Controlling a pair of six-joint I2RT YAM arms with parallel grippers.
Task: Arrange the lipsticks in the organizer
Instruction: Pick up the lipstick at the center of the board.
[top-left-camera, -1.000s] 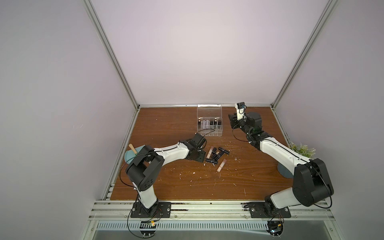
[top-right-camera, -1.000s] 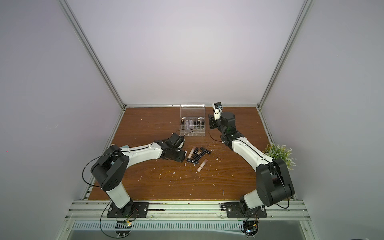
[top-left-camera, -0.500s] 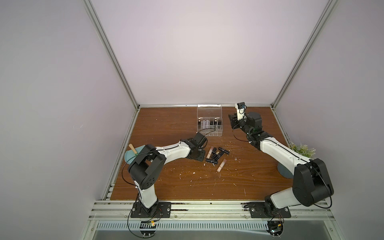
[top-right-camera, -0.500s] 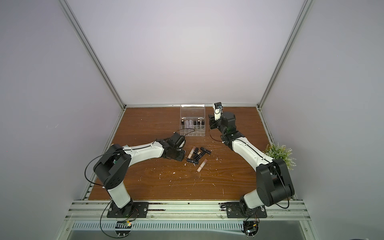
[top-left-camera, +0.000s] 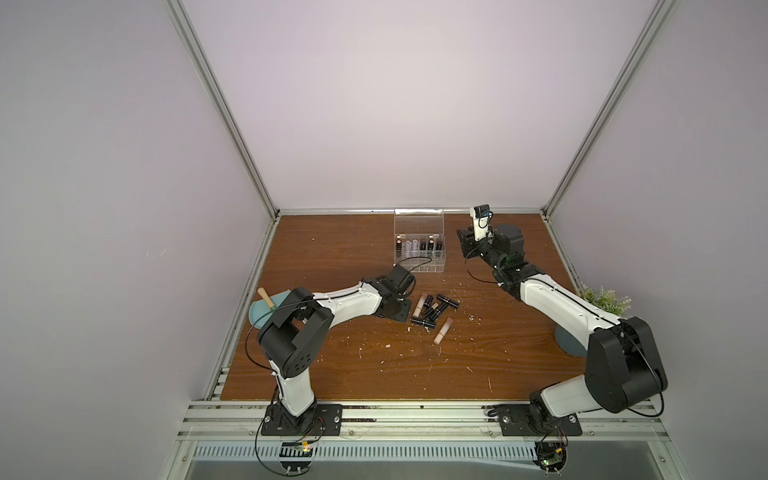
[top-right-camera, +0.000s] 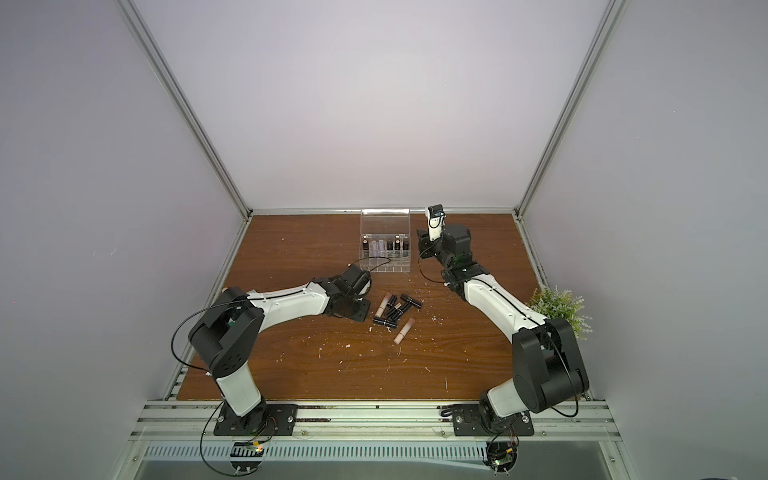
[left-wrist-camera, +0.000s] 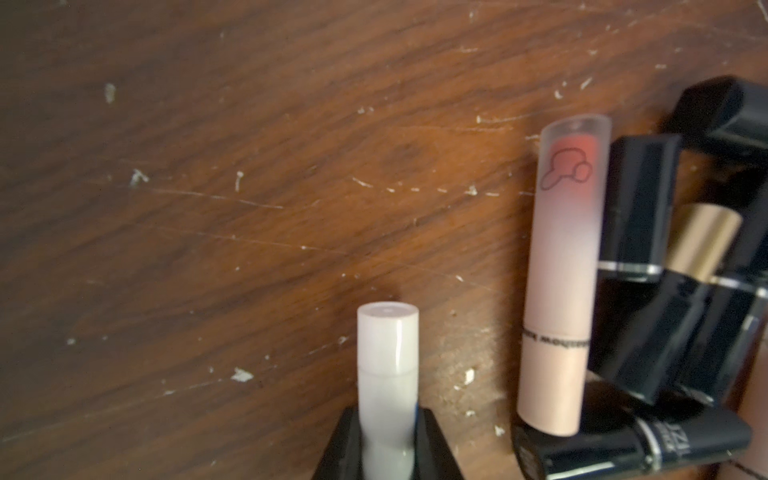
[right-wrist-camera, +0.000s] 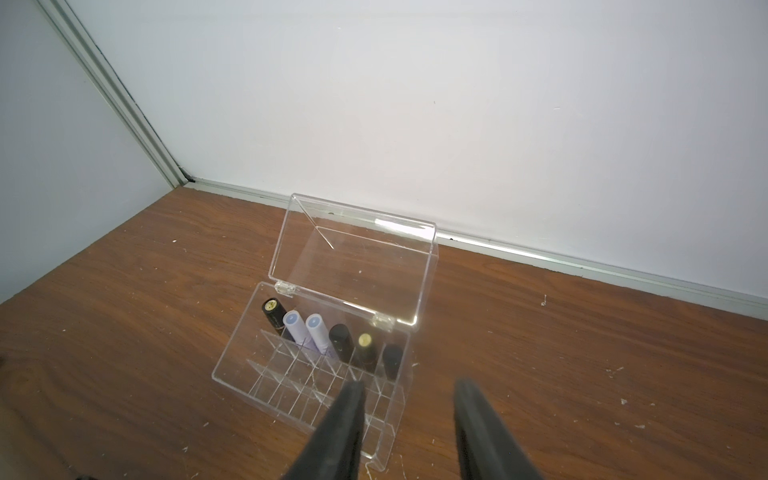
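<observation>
**Lot in hand: one white lipstick, bound for the clear organizer**

- Left gripper (left-wrist-camera: 388, 444): jaws closed tight on the white lipstick (left-wrist-camera: 388, 353). It is gripped near one end, so most of the tube juts out past the fingertips. That hold likely suits lowering it end-first into a compartment. It sits low over the table (top-left-camera: 332, 249), just beside the pile. Whether it touches the wood cannot be told.
- Loose lipsticks (top-left-camera: 434, 309): a small heap at mid-table, lying flat. Most are black, some with a gold band, and they touch and cross one another. A beige-pink lipstick (left-wrist-camera: 561, 282) lies along the heap's edge nearest the gripper, touching a black tube. A second beige-pink tube (top-left-camera: 443, 331) lies a little apart.
- Organizer (right-wrist-camera: 291, 399): clear acrylic box near the back wall, well apart from the heap. Its lid (right-wrist-camera: 353, 266) is tipped up and back, which leaves the grid open from above.
- Standing lipsticks (right-wrist-camera: 316, 328): six upright in the rear row, four black and two lavender. The rows in front are empty. Filling from the back probably keeps the nearer compartments reachable.
- Right gripper (right-wrist-camera: 409, 399): fingers apart with nothing between them, held beside the organizer and aimed at it. It is probably waiting to steady the box or take a later tube
</observation>
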